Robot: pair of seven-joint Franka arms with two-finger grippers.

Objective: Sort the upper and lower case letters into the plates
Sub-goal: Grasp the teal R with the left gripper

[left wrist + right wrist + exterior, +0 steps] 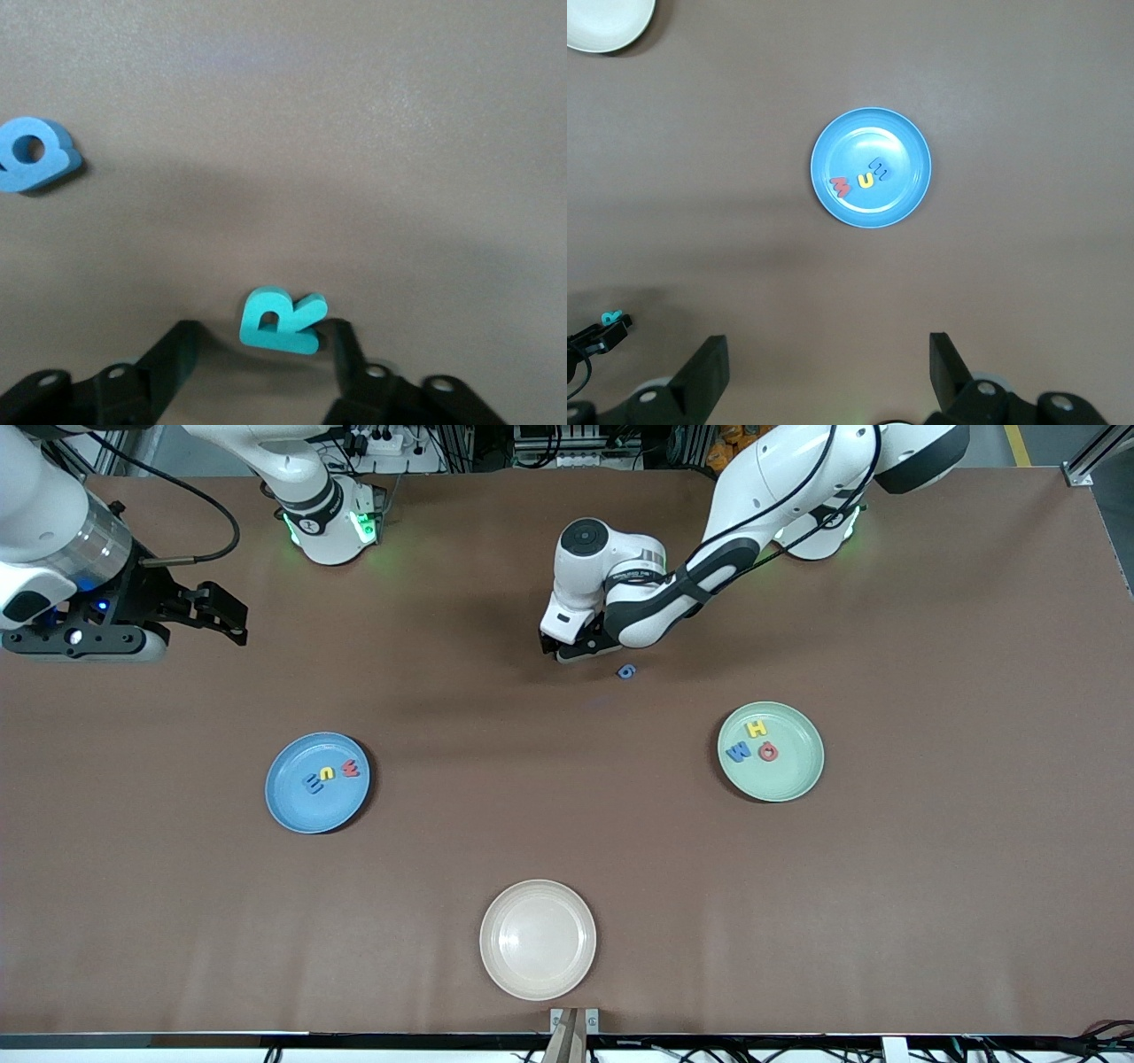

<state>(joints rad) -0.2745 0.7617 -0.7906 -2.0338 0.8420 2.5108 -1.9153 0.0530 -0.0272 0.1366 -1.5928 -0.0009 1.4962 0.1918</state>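
Left gripper (574, 652) sits low on the desk's middle, beside a blue letter (626, 671); blue plate (317, 782) and green plate (770, 751) hold three letters each, cream plate (538, 939) none. Its wrist view shows fingers (347, 341) half-closed, one touching a teal R (279, 320), likely mid-grasp. Right gripper (824, 359) waits open high above the desk, away from the blue plate.
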